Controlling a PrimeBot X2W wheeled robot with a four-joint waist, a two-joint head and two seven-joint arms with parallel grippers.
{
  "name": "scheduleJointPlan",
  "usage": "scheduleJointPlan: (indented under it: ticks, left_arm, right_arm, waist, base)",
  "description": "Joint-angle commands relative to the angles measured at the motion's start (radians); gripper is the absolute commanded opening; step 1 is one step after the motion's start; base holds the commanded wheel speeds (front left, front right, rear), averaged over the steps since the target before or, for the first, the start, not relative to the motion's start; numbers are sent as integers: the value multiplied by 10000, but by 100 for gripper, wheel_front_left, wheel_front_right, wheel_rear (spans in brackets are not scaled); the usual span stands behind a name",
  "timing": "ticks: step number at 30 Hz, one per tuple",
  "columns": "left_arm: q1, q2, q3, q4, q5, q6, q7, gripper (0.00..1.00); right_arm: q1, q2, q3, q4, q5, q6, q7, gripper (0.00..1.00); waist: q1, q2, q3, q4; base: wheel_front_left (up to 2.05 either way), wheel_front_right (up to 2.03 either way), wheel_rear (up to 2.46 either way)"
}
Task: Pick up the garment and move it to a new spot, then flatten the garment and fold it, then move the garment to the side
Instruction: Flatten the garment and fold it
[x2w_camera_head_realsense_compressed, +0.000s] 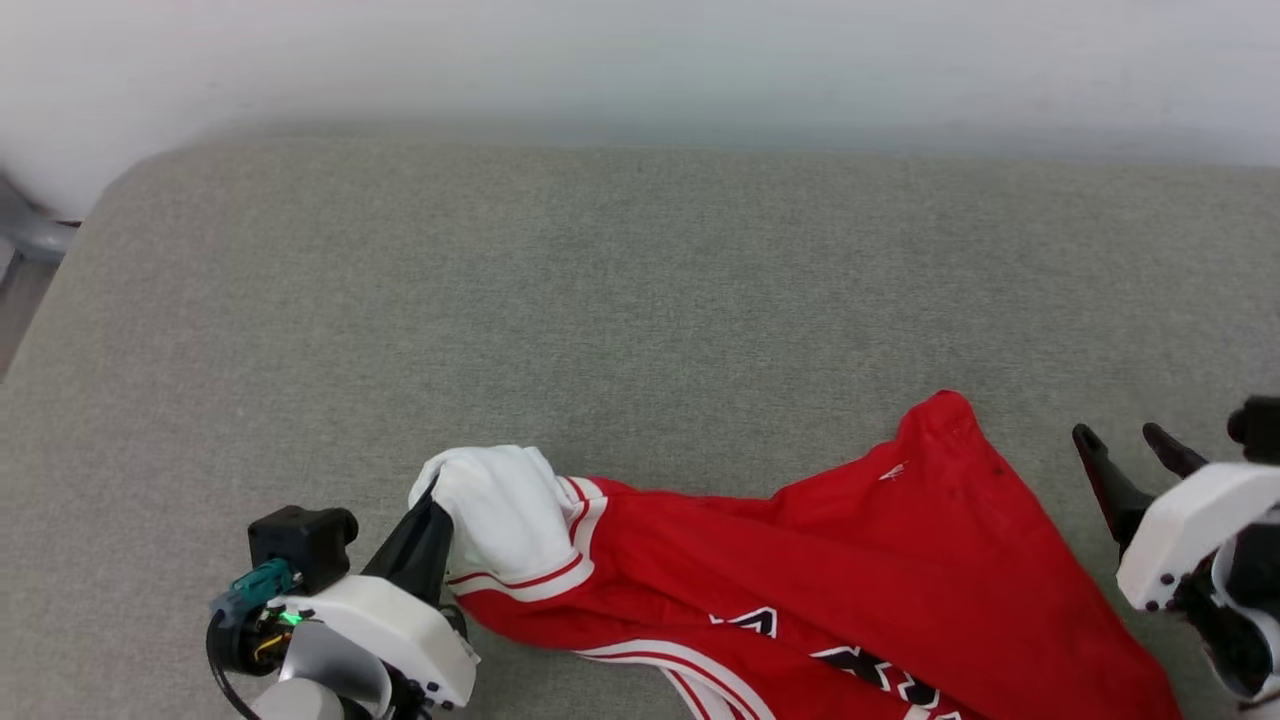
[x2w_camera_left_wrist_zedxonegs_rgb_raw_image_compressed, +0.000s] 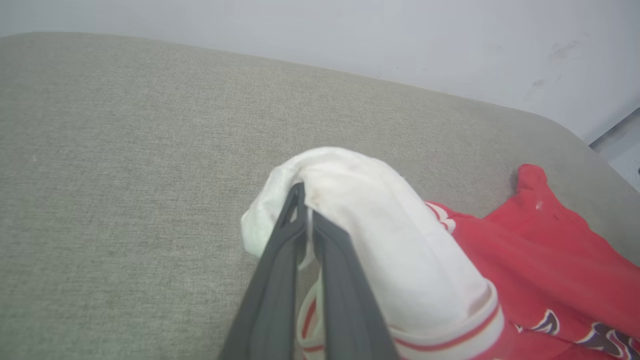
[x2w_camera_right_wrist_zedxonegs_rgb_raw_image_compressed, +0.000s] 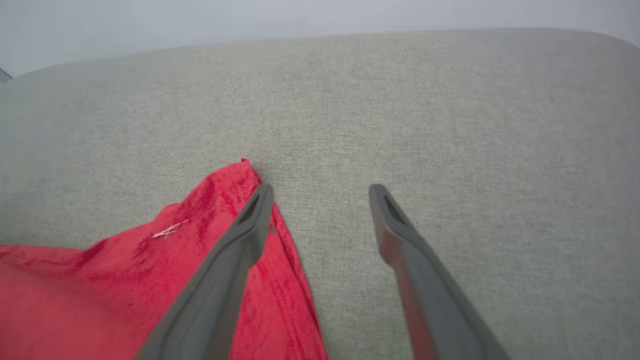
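- Grey woven cushion (x2w_camera_head_realsense_compressed: 600, 300), pale wall (x2w_camera_head_realsense_compressed: 640, 60) behind.
- Red shirt (x2w_camera_head_realsense_compressed: 800, 580) lies rumpled on the cushion's near side.
- Left gripper (x2w_camera_head_realsense_compressed: 432, 495) pinches its white sleeve (x2w_camera_head_realsense_compressed: 500, 510).
- Right gripper (x2w_camera_head_realsense_compressed: 1125, 445), fingers spread, hangs just beside the shirt.

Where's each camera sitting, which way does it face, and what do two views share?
Head: on the head, facing down at jersey and cushion; left gripper lower left, right gripper lower right.
Left wrist: on that wrist, along shut fingers pinching the white sleeve.
Right wrist: along open fingers at the red corner.
Shared: both wrists see that corner.
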Motion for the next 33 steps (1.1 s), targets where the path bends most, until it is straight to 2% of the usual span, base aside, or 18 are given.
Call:
scheduleJointPlan:
  ticks: [1,5,9,17,23,24,25,26,33]
  left_arm:
    - [-198,-53,-27,-49,103,-33,-11,0]
    - [-640,-256,-252,-22,249,-214,-33,0]
    - [-1094,-504,-452,55,345,-371,-70,0]
    - [-1744,-853,-646,263,502,-645,-306,0]
    - [-1796,-988,-683,455,427,-711,-445,0]
    - [-1795,-1003,-678,483,412,-724,-459,0]
    - [-1790,-1010,-667,503,392,-721,-486,0]
    - [-1781,-1006,-651,519,377,-722,-514,0]
    - [-1718,-735,-481,693,241,-762,-469,0]
  right_arm:
    - [-389,-225,204,180,139,-10,484,100]
    - [-1393,-995,1000,692,596,-10,2734,100]
    - [-2187,-1477,1609,947,864,-10,4328,100]
    - [-3023,-1850,2757,1929,919,-11,4983,100]
    - [-2264,-1655,3453,3325,1506,-8,5624,100]
    - [-2157,-1642,3564,3447,1632,-8,5752,93]
    - [-2125,-1641,3661,3464,1733,-7,5748,32]
    - [-2152,-1650,3713,3475,1835,-7,5703,0]
    - [-3264,-1923,3543,2875,2134,-8,4846,0]
  waist:
    - [-1,0,179,258]
    - [-1,0,453,717]
    - [-1,0,826,1130]
    - [-1,0,1544,1633]
    - [-1,0,1725,1708]
    - [-1,0,1740,1705]
    - [-1,0,1750,1691]
    - [-1,0,1750,1666]
    - [-1,0,1264,1296]
  base:
    - [0,0,0]
    - [0,0,0]
    - [0,0,0]
    - [0,0,0]
    - [0,0,0]
    - [0,0,0]
    - [0,0,0]
    - [0,0,0]
    - [0,0,0]
